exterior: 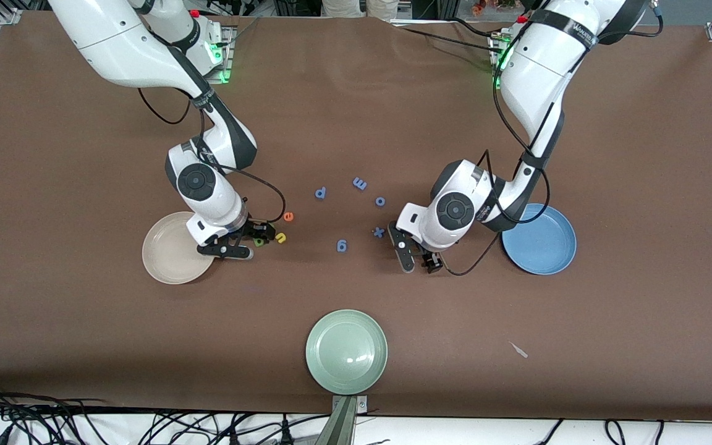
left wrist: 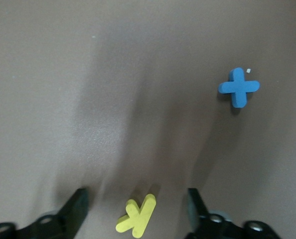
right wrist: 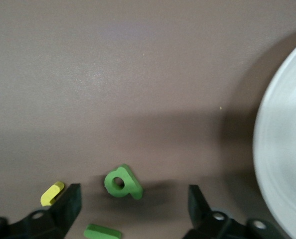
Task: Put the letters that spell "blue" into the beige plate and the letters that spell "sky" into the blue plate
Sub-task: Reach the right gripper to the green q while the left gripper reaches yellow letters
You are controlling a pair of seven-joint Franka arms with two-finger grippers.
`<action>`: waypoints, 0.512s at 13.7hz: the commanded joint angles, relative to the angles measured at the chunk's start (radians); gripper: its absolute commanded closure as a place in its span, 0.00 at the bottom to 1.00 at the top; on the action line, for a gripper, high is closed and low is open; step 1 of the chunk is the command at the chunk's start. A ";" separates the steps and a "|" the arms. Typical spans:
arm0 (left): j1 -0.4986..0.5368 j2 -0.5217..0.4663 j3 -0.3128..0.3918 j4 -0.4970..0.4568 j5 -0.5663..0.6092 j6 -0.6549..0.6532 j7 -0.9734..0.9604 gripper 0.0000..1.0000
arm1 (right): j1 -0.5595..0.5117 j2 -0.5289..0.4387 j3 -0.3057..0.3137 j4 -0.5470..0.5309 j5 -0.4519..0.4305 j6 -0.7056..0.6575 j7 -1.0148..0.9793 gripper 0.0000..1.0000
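Left fingers (left wrist: 78,206) spread astride yellow k (left wrist: 137,216), right fingers (right wrist: 68,204) spread astride green b (right wrist: 122,182) (blue x (left wrist: 238,87) nearby)

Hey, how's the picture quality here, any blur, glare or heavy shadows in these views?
Front view: even light, sharp, soft sheen on the pale green plate. Left wrist view: broad soft shadows on the table, yellow k slightly soft between the fingers. Right wrist view: beige plate bright and blurred, dark green b fairly crisp.
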 commanded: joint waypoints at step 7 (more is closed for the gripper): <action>-0.012 -0.024 0.009 -0.005 0.087 -0.072 0.027 0.72 | 0.007 0.001 0.010 -0.078 -0.025 0.101 0.043 0.33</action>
